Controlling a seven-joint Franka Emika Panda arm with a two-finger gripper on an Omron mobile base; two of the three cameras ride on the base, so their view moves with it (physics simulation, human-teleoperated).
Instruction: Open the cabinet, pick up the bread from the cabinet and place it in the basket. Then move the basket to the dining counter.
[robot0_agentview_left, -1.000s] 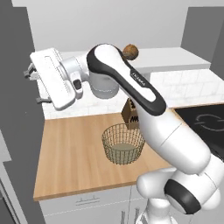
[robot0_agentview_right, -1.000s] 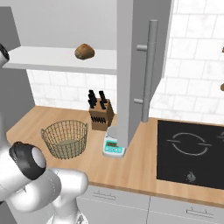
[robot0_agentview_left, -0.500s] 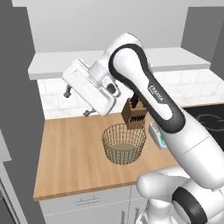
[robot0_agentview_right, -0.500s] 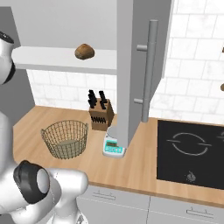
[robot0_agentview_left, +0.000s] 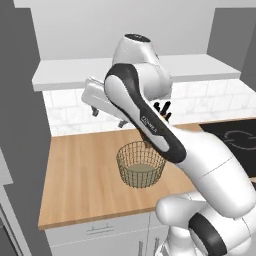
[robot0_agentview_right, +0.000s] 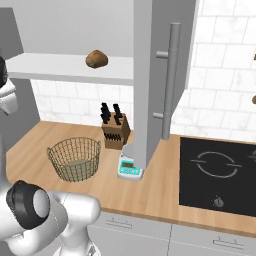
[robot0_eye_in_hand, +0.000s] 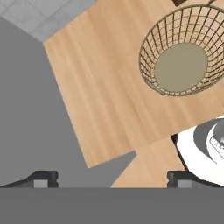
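Bread (robot0_agentview_right: 96, 59): one chunk on cabinet shelf (robot0_agentview_right: 70, 68); one empty basket (robot0_agentview_right: 75, 158); tool (robot0_eye_in_hand: 111, 178) spread wide.

Open counter (robot0_agentview_left: 80, 175) — basket (robot0_agentview_left: 141, 164) alongside

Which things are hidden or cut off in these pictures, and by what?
- Bread: the arm covers its shelf spot in the left base view.
- Knife block: mostly behind the arm in the left base view.
- Scale: its back is behind the open cabinet door, right base view.
- Basket: rim cut by the hand view's edge.
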